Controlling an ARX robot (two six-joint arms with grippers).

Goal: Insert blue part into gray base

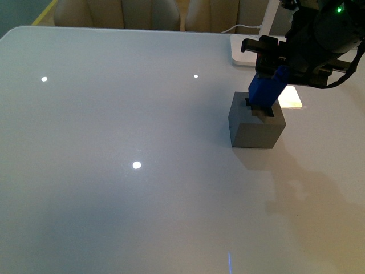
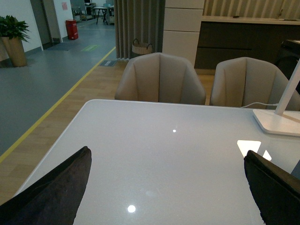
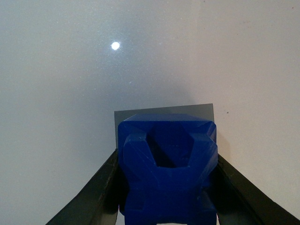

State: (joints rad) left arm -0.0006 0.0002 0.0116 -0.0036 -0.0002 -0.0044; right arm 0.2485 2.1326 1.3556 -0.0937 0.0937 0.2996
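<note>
Standing wide apart at the lower corners of the left wrist view, the two dark fingers [image 2: 51,192] of the left claw [image 2: 166,157] hang over the white table [image 2: 140,140]. In the front view, right of the centre, stands the gray cube [image 1: 255,128]. The blue block [image 1: 265,90] leans over its square hole, lower end at the opening. The right claw [image 3: 166,192] pinches this block from both sides.

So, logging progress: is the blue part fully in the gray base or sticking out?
Sticking out: the blue part leans tilted, only its lower end in the gray base, gripped by the right end effector.
</note>
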